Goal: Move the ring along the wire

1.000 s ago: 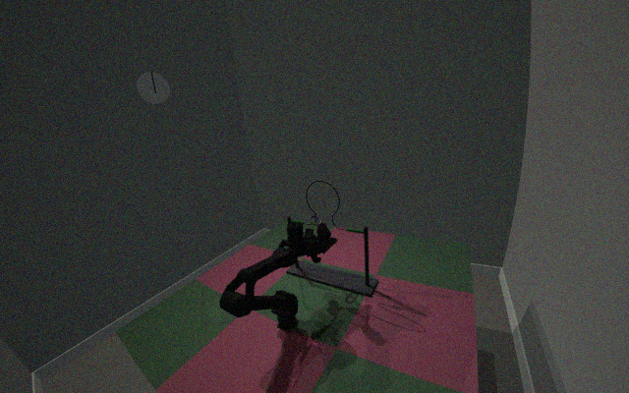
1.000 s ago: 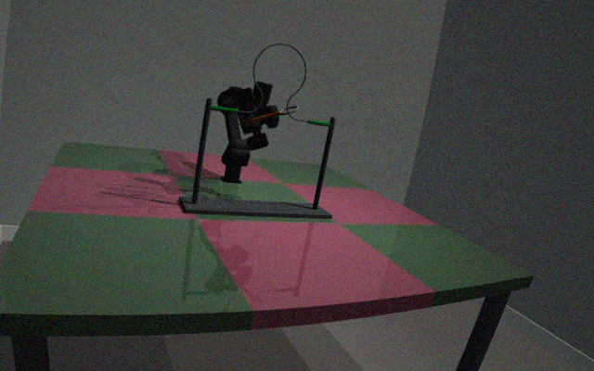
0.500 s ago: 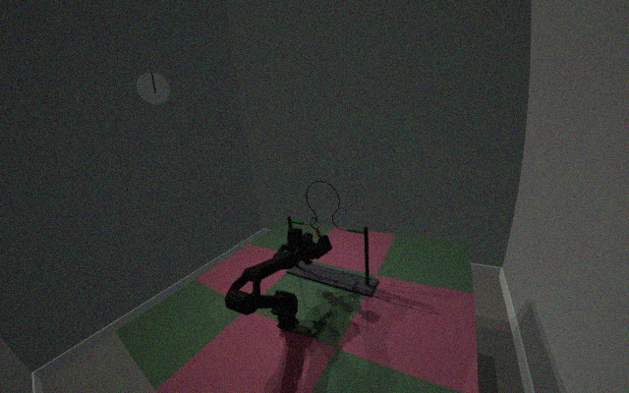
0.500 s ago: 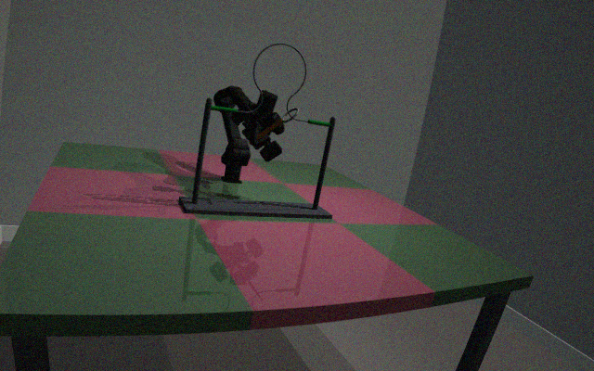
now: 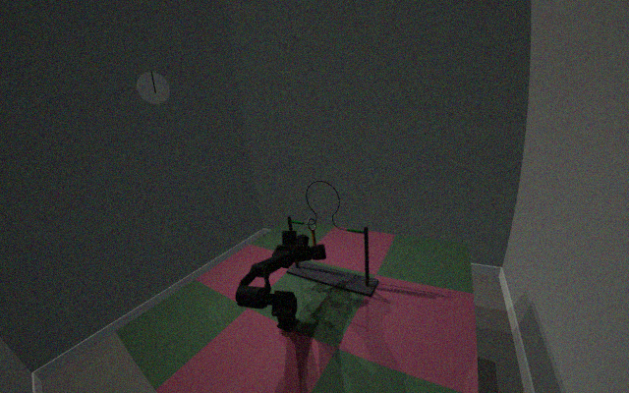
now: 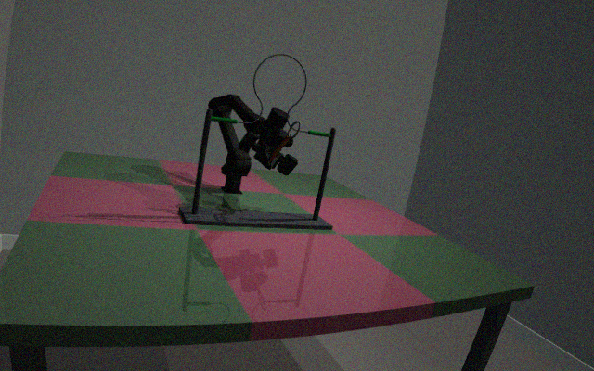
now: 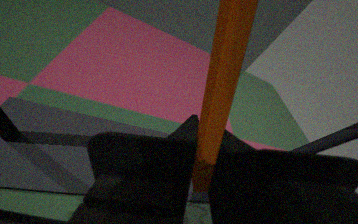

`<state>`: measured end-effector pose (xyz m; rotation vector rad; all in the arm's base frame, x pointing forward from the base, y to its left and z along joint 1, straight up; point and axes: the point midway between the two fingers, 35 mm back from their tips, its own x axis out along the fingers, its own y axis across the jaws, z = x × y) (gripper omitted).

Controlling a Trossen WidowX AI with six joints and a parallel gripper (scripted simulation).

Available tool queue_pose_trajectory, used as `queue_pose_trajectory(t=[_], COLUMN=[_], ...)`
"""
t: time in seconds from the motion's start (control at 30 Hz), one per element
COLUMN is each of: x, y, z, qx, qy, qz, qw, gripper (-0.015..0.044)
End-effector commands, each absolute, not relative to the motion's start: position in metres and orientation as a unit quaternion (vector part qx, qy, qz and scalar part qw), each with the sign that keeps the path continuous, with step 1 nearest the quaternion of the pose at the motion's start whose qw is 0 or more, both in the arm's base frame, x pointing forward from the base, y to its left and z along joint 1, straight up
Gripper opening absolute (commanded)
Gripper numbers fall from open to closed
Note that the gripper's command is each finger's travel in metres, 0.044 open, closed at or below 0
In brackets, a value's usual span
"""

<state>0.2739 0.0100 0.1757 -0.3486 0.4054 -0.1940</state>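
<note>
Fingers of the gripper (image 7: 202,170) clenched on the orange handle (image 7: 225,75), its long axis rising steeply from them to the ring (image 6: 293,128), which sits around the grey wire (image 6: 303,132) (contact cannot be told) just short of the green part (image 6: 319,134) at the post (image 6: 324,176) nearer the desk's right edge.

Arm (image 6: 234,139): bent over, behind the left post (image 6: 202,158).
Gripper (image 7: 202,165): jaws clamped on the orange handle (image 7: 225,75).

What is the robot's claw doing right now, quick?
Gripper: closed on the orange handle, holding the ring's stick between its fingers.
</note>
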Motion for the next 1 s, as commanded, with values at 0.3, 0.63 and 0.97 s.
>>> queue_pose_trajectory(t=[0.3, 0.63, 0.97], x=[0.274, 0.274, 0.274], y=[0.047, 0.066, 0.081], z=[0.169, 0.169, 0.169], qx=[-0.065, -0.025, -0.011], qy=[0.208, 0.211, 0.212], qz=[-0.074, -0.065, -0.062], qw=[0.973, 0.975, 0.975], gripper=[-0.015, -0.015, -0.015])
